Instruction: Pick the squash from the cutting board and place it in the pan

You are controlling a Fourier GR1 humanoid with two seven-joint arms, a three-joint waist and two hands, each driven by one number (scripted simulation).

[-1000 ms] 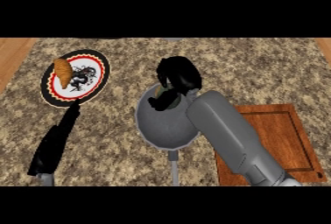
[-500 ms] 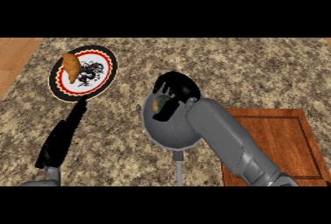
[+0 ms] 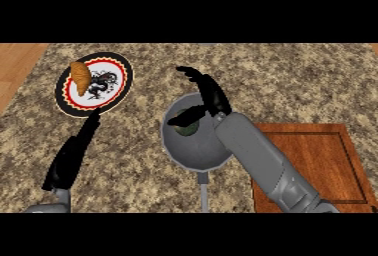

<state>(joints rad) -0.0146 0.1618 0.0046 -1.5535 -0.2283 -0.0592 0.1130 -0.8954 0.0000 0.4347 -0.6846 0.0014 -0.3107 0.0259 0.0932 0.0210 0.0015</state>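
- Head view, centre: I see the pan (image 3: pixel 193 150), grey, round, w/ a thin handle running down toward the lower edge of the frame.
- Squash (image 3: pixel 185 129) is a small dark-green lump inside the pan, at its upper part, partly hidden by the thumb above it.
- Right hand (image 3: pixel 209 97) is over the pan's upper rim; fingers spread out straight toward the upper centre, thumb sticking left over the squash. Wide open, nothing in it as far as I can see.
- Right forearm comes in from the lower right, crossing the cutting board (image 3: pixel 332 160), which is reddish-brown wood at centre right, just beside the pan.
- Left hand (image 3: pixel 72 156) at lower left, black, fingers straight, pointing up toward the plate; holds nothing.
- Plate (image 3: pixel 107 67) at upper left: black rim, red ring, white middle w/ a dark pattern; a croissant (image 3: pixel 80 78) lies on its left part.
- Counter (image 3: pixel 295 85) is speckled stone.
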